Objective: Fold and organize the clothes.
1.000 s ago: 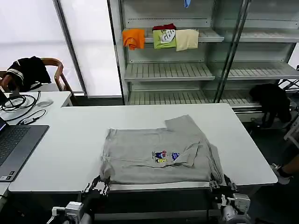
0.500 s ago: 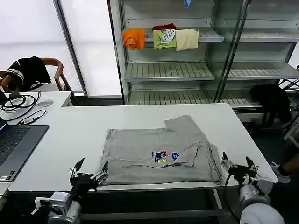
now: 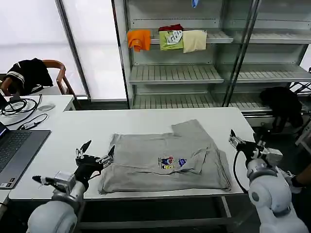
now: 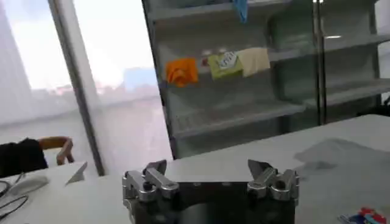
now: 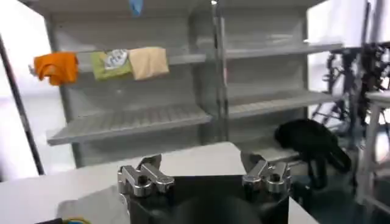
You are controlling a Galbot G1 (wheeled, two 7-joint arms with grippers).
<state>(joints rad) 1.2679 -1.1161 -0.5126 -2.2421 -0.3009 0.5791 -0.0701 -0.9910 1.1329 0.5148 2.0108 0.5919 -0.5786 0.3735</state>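
Now tee (image 3: 165,160) mid-table, both hands wide.

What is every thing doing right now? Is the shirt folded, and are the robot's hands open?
T-shirt: partly folded, lying flat on the table, print facing up, held by neither tool.
Left tool: open, empty, beside the shirt's left edge.
Right tool: open, empty, apart from the shirt's right edge.
Table: white, bearing the shirt.
Laptop: open.
Shelf garments: folded, draped over a shelf edge.

A laptop (image 3: 17,153) lies at the counter's (image 3: 73,141) left edge. Orange (image 3: 139,39), green (image 3: 171,40) and cream garments (image 3: 194,41) hang on a shelf (image 3: 214,36).
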